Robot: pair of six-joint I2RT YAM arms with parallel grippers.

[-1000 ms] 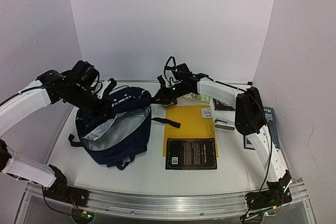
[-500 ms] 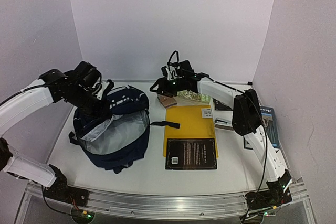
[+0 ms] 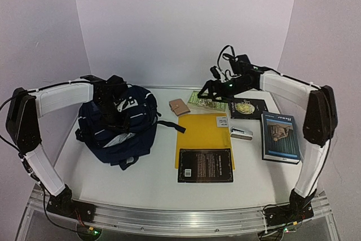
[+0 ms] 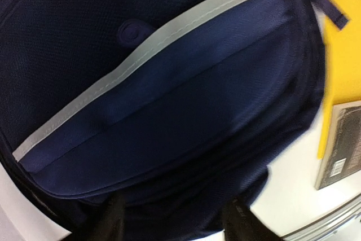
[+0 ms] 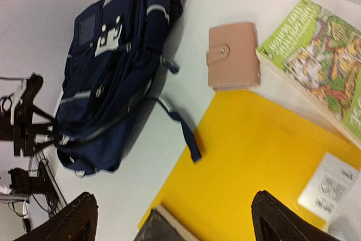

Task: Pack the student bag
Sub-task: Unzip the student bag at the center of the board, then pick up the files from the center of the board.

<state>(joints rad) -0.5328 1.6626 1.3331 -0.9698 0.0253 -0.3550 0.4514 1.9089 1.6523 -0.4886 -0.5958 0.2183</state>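
The student bag [image 3: 119, 131], navy with a grey stripe [image 4: 146, 63], lies slumped on the left of the table with its mouth fallen shut. It also shows at the left of the right wrist view [image 5: 107, 77]. My left gripper [image 3: 115, 110] hovers right over the bag. Its fingers [image 4: 113, 221] stand apart, with only the bag's fabric under them. My right gripper [image 3: 204, 92] hangs open in the air near the back, above the yellow folder [image 5: 254, 156]. Nothing is between its fingers [image 5: 279, 218].
A yellow folder [image 3: 206, 134] lies mid-table with a black book [image 3: 205, 165] on its near end. A tan wallet [image 3: 180, 106] and a green book [image 3: 206, 103] sit behind it. A stapler [image 3: 241, 134], a dark book [image 3: 247, 107] and a blue book [image 3: 279, 137] lie to the right.
Both grippers have opened and let go of the bag's rim. The mouth that showed grey lining has collapsed shut. The right arm has swung back and to the right.
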